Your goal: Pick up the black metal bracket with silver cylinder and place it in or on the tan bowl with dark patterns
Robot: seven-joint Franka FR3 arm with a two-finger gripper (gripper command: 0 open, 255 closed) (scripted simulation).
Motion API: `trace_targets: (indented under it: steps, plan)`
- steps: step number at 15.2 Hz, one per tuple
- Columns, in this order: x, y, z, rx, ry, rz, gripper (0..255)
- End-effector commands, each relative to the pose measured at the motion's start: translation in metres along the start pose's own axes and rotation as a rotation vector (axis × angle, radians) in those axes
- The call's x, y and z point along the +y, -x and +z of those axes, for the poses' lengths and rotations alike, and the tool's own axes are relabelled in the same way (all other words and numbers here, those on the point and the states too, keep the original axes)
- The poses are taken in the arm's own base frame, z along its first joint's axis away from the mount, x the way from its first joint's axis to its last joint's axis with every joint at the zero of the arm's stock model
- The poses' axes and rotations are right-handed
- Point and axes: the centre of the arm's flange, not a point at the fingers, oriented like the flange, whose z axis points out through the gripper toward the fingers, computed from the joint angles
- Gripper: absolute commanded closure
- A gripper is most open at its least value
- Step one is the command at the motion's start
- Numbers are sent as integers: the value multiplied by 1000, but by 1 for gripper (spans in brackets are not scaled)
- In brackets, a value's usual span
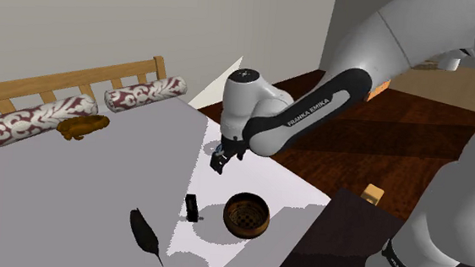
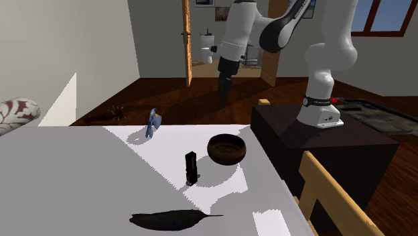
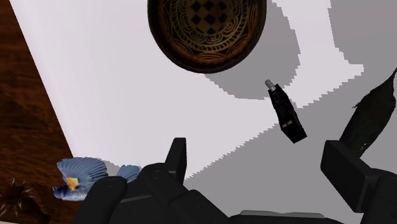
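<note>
The black bracket (image 1: 192, 208) with a small silver cylinder at one end stands upright on the white surface (image 1: 97, 187), just off the shoulder view's left of the bowl (image 1: 247, 214). The bowl is brown with dark patterns inside (image 3: 207, 32) and nothing in it. My gripper (image 1: 220, 163) hangs in the air above and beyond both, near the surface's far edge (image 2: 223, 90). It is open, its fingers (image 3: 177, 156) wide apart with nothing between them. In the wrist view the bracket (image 3: 285, 112) lies ahead of the gripper (image 3: 261, 165), between bowl and feather. The bracket (image 2: 191, 167) stands in front of the bowl (image 2: 227, 148).
A black feather (image 1: 146, 233) lies near the front edge. A blue bird figure (image 2: 154, 124) sits at the far edge. A brown figure (image 1: 84, 127) and two patterned bolsters (image 1: 145, 93) lie by the wooden rail. The dark stand (image 2: 315, 144) adjoins the surface beside the bowl.
</note>
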Motion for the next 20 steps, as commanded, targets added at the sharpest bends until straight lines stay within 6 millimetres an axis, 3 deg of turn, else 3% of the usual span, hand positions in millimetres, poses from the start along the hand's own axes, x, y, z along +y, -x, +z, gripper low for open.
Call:
trace_targets:
  steps: [1, 16, 20]
  plan:
    - [-14, -6, 21, 6, 2, 2, 0]
    - [-112, -73, 177, 43, 25, 12, 0]
    - [-112, -74, 198, 43, 25, 12, 0]
